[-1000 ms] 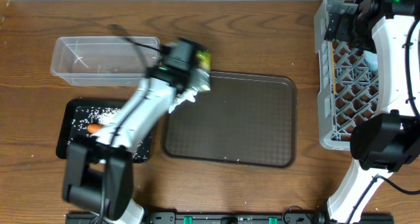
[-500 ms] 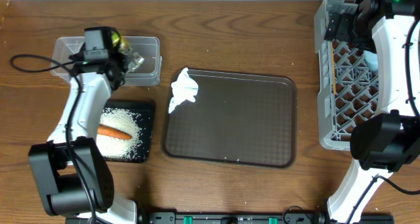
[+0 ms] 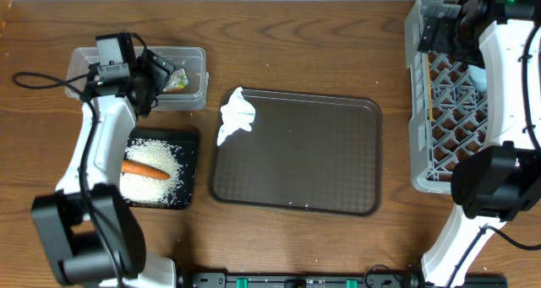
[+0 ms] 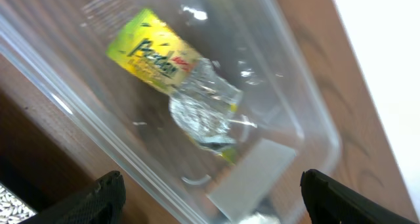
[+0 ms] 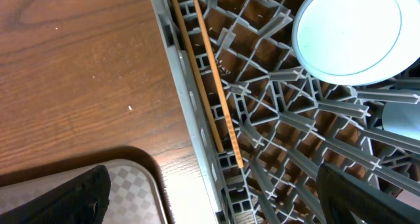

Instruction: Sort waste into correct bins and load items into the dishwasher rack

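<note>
The green-and-yellow wrapper (image 4: 164,61) lies loose inside the clear tub (image 4: 65,109), at its right end (image 3: 176,80). My left gripper (image 4: 213,201) hovers just over it, open and empty (image 3: 159,75). The black tray (image 3: 191,144) holds white rice (image 3: 161,185) and the orange carrot (image 3: 145,169). A crumpled white tissue (image 3: 237,119) rests on the brown tray's left corner. My right gripper (image 5: 213,198) stands open over the left wall of the grey rack (image 5: 190,119), near its back-left corner (image 3: 433,35). In the rack lie the chopsticks (image 5: 209,86) and a light-blue bowl (image 5: 348,30).
The large brown serving tray (image 3: 304,153) fills the table's middle, with a few rice grains along its front edge. The rack (image 3: 418,119) stands at the right edge. A black cable (image 3: 38,81) trails left of the clear tub.
My left gripper swung from the brown tray's corner to the clear tub with the wrapper, then opened and let it drop inside. The right arm has not moved.
</note>
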`<state>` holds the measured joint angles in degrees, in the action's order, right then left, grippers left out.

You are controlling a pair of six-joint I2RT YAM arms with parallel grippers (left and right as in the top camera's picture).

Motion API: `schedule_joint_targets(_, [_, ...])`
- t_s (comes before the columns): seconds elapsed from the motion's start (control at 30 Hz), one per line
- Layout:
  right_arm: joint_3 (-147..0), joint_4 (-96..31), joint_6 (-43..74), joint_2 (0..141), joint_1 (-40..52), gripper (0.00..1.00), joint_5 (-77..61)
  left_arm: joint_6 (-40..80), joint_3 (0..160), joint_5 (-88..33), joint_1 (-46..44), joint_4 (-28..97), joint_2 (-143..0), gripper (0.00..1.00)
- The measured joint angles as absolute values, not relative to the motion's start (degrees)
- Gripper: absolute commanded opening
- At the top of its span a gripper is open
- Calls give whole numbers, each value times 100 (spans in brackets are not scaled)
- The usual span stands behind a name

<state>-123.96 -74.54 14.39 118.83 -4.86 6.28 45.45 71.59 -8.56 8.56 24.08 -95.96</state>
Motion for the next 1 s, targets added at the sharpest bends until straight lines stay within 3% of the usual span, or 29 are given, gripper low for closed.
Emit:
schedule_joint_targets(0.2, [-12394,-7454,1439,11883,-486,99,628,4132,7161,-1002,469,3120,-8543,86])
schedule_joint_targets(0.4, [-12394,-7454,1439,11883,-486,99,628,3844,7137,-1061,-554,4047,-8368,85])
schedule_joint_targets(0.63, [-12394,-7454,1439,11883,-486,99,628,3616,6799,-569,-1732,3739,-9502,81])
schedule_joint_targets(0.93, [-12396,-7454,1439,11883,-486,99,628,3601,6761,-126,-1994,2613,-10733,80])
schedule_joint_targets(1.0, [-12394,-7454,1439,11883,-486,99,628,3647,6753,-38,-1994,2545,-10761,74])
